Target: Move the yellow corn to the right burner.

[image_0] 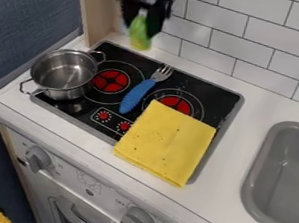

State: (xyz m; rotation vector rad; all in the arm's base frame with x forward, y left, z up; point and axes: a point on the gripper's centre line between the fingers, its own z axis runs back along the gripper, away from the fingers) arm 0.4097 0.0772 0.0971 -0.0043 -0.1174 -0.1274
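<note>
1. My gripper (143,13) hangs at the back of the stovetop (211,91), toward its left side as the camera sees it.
2. My fingers are closed only as far as the corn (140,33) allows, gripping its upper part; the corn points downward, green with a yellowish tinge.
3. I have the corn off the right burner (176,104), which is on the stovetop's right half.
4. A metal pot (63,73) sits upright at the stovetop's left end, beside the left burner (110,80).
5. Between the burners, on the stovetop, lies a blue-handled fork (139,93), its tines toward the back edge.
6. A folded yellow cloth (166,143) covers the stovetop's front right part and reaches past its front edge, right up by the right burner.
7. To the stovetop's right is a grey sink (259,168); behind the stovetop stands a white tiled wall (253,46).
</note>
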